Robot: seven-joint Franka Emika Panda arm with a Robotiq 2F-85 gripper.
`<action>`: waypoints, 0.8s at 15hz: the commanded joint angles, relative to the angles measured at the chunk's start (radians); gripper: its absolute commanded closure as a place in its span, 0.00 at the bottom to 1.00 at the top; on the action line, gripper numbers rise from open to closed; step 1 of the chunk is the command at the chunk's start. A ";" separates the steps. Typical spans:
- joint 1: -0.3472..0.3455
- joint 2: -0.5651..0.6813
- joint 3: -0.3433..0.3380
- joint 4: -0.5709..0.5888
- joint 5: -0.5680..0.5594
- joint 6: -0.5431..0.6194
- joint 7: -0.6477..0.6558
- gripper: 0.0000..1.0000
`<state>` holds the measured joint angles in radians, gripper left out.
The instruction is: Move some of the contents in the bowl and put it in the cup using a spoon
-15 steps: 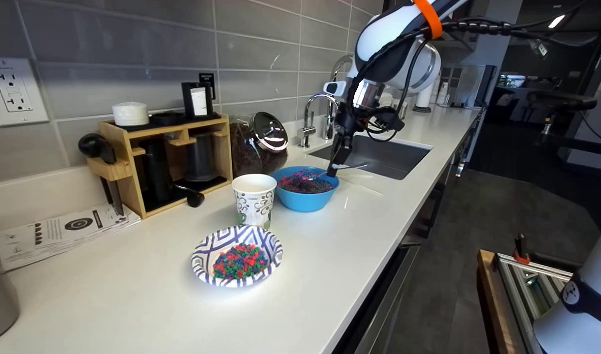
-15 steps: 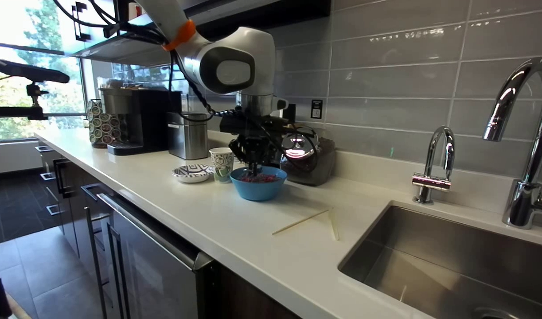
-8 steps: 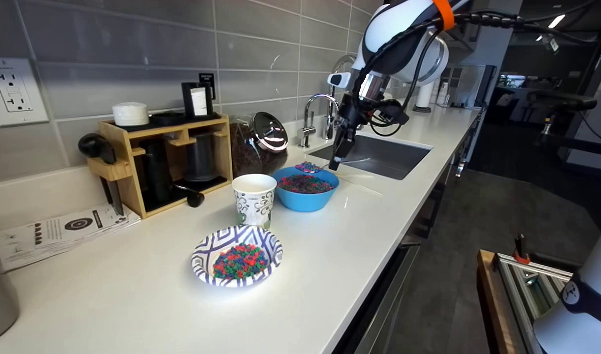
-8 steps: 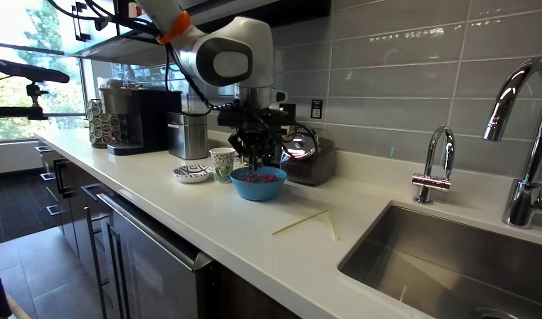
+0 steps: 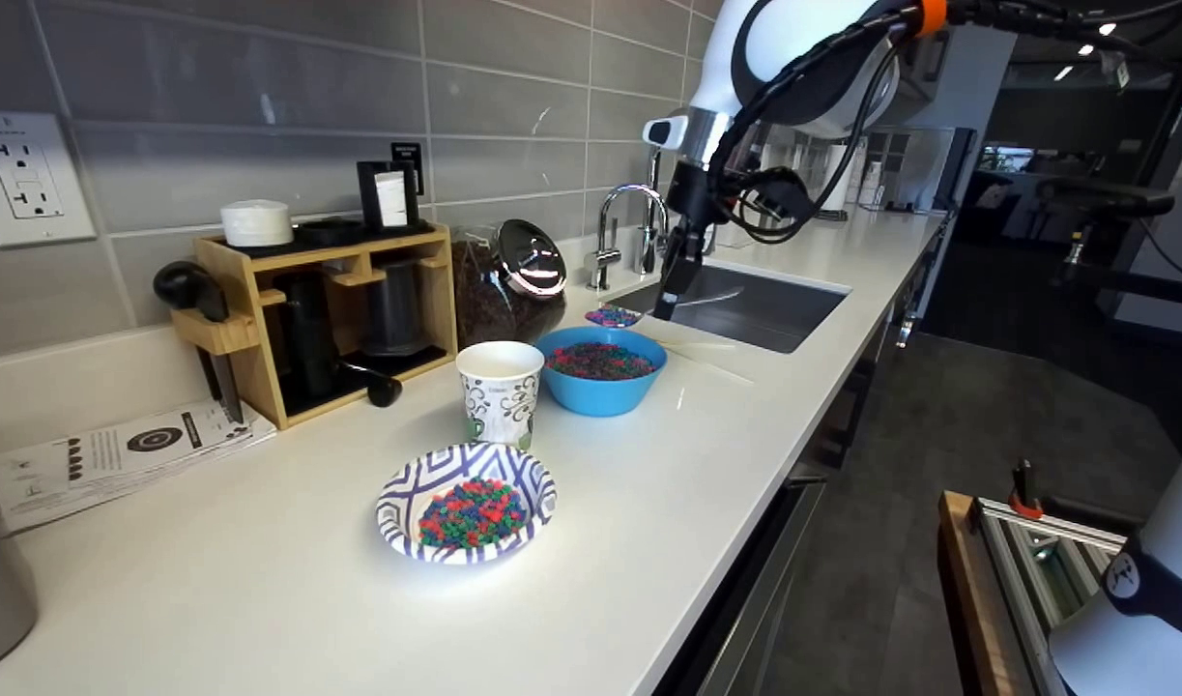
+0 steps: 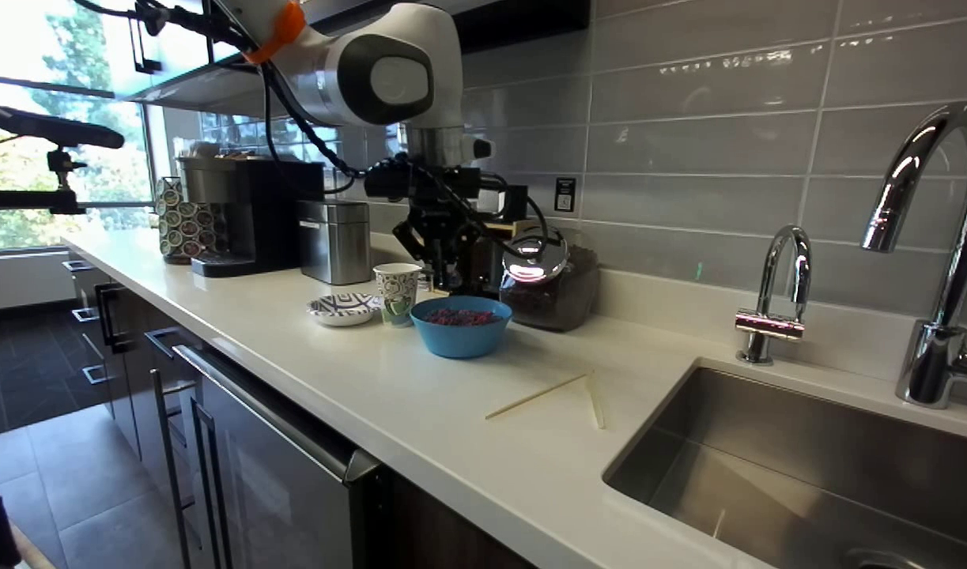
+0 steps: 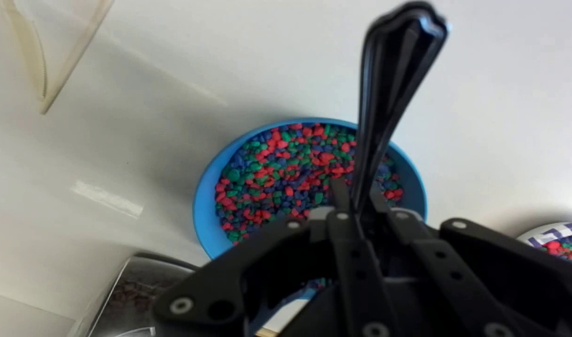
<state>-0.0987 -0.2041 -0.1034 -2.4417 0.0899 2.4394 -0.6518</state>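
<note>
The bright-blue bowl (image 5: 600, 396) stands on the counter, holding red, green and blue contents (image 5: 600, 362) of small pieces; it also shows in an exterior view (image 6: 459, 341) and the wrist view (image 7: 205, 210). My gripper (image 5: 664, 307) is shut on the spoon (image 5: 714, 296) by its handle and stands above the bowl's far side. The spoon's head carries a heap of coloured pieces above the bowl's rim. In the wrist view the handle (image 7: 388, 89) sticks up from between the fingertips; its head is hidden there. The patterned white cup (image 5: 502, 391) stands upright beside the bowl, also in an exterior view (image 6: 396, 292).
A blue-and-white patterned dish (image 5: 434, 472) with coloured bits stands near the cup. A lidded glass jar (image 5: 484, 300) and a wooden stand (image 5: 235, 338) are by the wall. Thin pale sticks (image 6: 534, 397) lie between bowl and sink (image 6: 673, 442).
My gripper has risen, lifting the loaded spoon out of the contents to above the bowl's rim. The arm has also shifted slightly away from the wall. Bowl, cup and dish have not moved.
</note>
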 commanded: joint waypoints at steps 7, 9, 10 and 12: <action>0.090 -0.069 0.047 0.036 -0.096 -0.119 0.155 0.98; 0.105 -0.066 0.060 0.059 -0.109 -0.139 0.175 0.98; 0.111 -0.061 0.067 0.074 -0.116 -0.149 0.185 0.98; 0.120 -0.051 0.079 0.102 -0.132 -0.173 0.203 0.98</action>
<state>0.0052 -0.2603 -0.0381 -2.3828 0.0006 2.3248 -0.4985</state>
